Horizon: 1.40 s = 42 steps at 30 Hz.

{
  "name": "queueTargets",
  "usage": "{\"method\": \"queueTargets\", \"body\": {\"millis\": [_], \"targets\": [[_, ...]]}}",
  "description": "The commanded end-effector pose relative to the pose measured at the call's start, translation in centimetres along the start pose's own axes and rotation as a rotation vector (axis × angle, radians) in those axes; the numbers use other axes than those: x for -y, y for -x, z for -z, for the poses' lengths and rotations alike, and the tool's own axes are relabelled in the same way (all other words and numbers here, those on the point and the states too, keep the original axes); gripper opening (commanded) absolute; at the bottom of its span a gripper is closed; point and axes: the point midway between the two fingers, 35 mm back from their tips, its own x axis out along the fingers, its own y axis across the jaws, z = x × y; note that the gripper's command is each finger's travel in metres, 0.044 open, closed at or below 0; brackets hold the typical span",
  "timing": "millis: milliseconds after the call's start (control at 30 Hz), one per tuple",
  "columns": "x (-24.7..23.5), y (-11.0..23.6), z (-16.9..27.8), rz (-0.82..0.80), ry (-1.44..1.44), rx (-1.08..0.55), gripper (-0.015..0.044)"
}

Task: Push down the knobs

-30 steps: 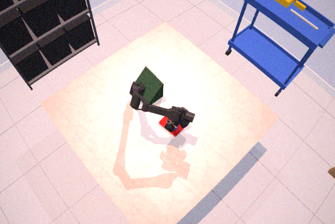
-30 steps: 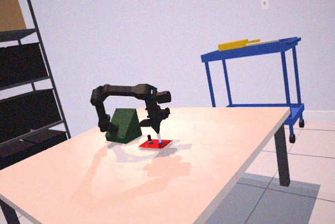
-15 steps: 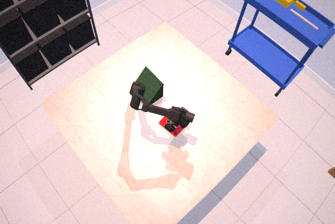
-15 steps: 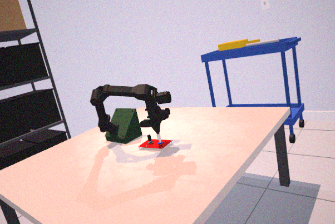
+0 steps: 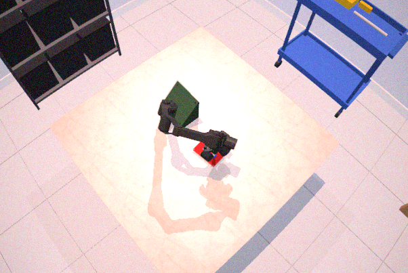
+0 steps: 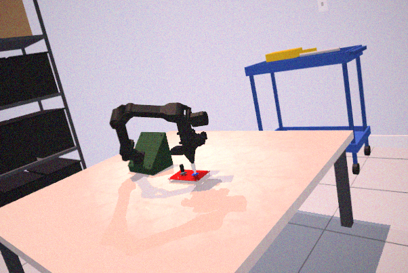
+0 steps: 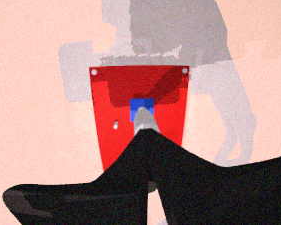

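The red circuit board (image 5: pixel 199 149) (image 6: pixel 187 177) (image 7: pixel 102 99) stands on short legs on the table. A pale grey knob (image 6: pixel 193 168) (image 7: pixel 144 119) stands upright over the blue potentiometer (image 6: pixel 195 174) (image 7: pixel 135 104). A black knob (image 6: pixel 181 168) stands upright on the grey potentiometer (image 6: pixel 183 173); the fingers mostly hide it in the wrist view. My gripper (image 6: pixel 192 161) (image 7: pixel 145 134) is shut and empty, pointing down, with its fingertips at the top of the pale knob, seemingly touching it. Whether either knob sits against its potentiometer is too small to tell.
A dark green wedge-shaped block (image 5: pixel 183 102) (image 6: pixel 149 153) stands on the table beside the arm's base, behind the board. A blue cart (image 5: pixel 325 65) (image 6: pixel 305 63) and a dark shelf rack (image 5: pixel 111 31) (image 6: pixel 54 72) stand beyond the table.
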Motion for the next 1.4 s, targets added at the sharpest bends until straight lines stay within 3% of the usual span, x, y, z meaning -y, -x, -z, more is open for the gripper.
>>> {"method": "queueTargets", "body": {"millis": [0,1367], "targets": [[0.1,-0.3,0.0,0.003,0.001,-0.002,0.0],[0.2,-1.5,0.0,0.004,0.001,-0.002,0.0]]}}
